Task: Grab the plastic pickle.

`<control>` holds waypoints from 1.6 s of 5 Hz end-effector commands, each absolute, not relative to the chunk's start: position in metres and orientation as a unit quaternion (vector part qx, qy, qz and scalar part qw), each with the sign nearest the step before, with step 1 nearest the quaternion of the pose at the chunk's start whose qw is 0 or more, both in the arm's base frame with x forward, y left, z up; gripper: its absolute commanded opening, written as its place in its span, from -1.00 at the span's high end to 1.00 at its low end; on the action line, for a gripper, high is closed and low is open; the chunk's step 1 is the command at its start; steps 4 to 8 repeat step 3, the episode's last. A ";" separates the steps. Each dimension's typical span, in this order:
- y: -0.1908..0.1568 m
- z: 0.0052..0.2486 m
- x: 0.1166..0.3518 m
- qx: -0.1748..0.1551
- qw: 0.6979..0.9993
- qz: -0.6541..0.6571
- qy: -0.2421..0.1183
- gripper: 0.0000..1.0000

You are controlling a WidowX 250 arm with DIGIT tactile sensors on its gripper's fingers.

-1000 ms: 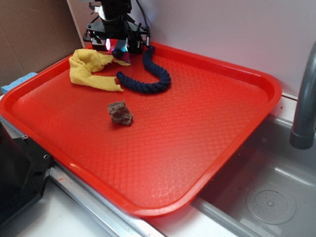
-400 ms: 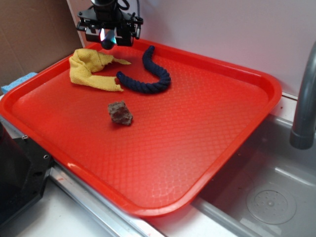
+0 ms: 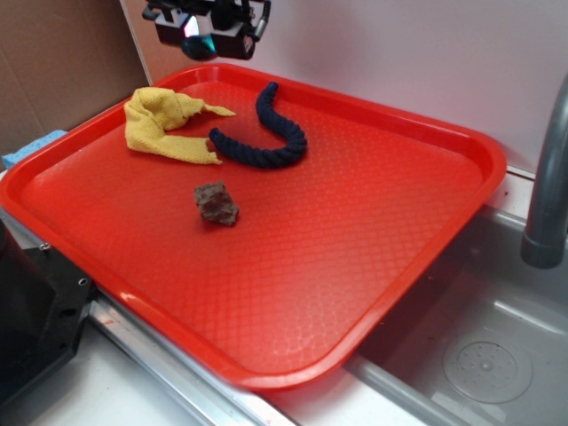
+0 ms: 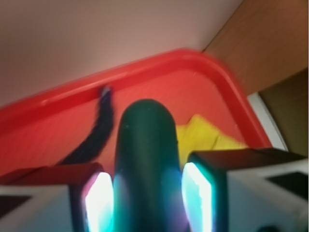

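From the exterior view, your end effector (image 3: 201, 42) hangs above the tray's (image 3: 461, 142) far left corner, clear of the yellow cloth (image 3: 160, 124) and blue rope (image 3: 266, 142). At the wrist, the pickle (image 4: 145, 159) is pinched between the lit fingers (image 4: 198, 193), its long axis pointing straight out past the tips.
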State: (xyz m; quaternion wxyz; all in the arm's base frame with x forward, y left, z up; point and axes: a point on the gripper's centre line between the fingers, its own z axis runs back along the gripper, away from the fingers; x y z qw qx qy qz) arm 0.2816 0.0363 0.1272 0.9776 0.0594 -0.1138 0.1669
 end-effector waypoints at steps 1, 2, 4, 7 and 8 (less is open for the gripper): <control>0.005 0.192 0.231 -0.009 0.991 0.081 -0.103 1.00; 0.003 0.197 0.214 -0.014 0.992 0.081 -0.099 1.00; 0.013 0.193 0.220 -0.004 0.992 0.088 -0.089 1.00; 0.013 0.193 0.220 -0.004 0.992 0.088 -0.089 1.00; 0.013 0.193 0.220 -0.004 0.992 0.088 -0.089 1.00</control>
